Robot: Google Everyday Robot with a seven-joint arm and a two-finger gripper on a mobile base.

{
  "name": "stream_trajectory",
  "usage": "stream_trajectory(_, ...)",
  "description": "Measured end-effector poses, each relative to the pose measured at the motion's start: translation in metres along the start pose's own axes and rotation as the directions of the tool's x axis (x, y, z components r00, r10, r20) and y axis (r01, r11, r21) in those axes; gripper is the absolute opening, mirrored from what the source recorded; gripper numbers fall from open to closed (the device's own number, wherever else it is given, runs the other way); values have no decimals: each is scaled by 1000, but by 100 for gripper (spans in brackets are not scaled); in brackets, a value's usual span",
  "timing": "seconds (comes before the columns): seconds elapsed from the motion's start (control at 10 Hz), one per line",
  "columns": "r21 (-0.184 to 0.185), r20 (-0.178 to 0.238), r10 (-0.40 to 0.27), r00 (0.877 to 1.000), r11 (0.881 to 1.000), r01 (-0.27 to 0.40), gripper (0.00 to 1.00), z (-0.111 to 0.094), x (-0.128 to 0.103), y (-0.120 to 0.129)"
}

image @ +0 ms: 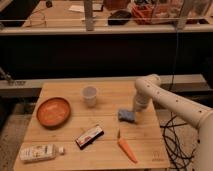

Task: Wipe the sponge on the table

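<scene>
Square light bamboo-plank table (107, 155) carries a small light-blue soft sponge (125, 116). The white arm's gripper (133, 110) sits at the sponge's right end; its grip cannot be told.

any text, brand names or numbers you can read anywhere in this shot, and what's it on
No text here can be read.
Snack packet: pale label panel, print too blurred to read.
White bottle lying at the front left of the table: faint marks, too blurred to read.
Clear cup, orange bowl, carrot, sponge: no lettering visible.
Gripper, down at the sponge on the table's right half: no marking visible.
</scene>
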Motion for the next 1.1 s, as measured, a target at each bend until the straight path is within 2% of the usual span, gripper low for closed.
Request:
stream_trajectory(0.3, -7, 0, 7, 1000, 1000, -7, 0, 1, -9, -5)
stream_trajectory(0.7, -18, -5, 35, 999, 999, -35, 0, 5, -5, -2)
stream_trajectory(1.1, -15, 2, 47, 999, 999, -47, 0, 11, -13, 2)
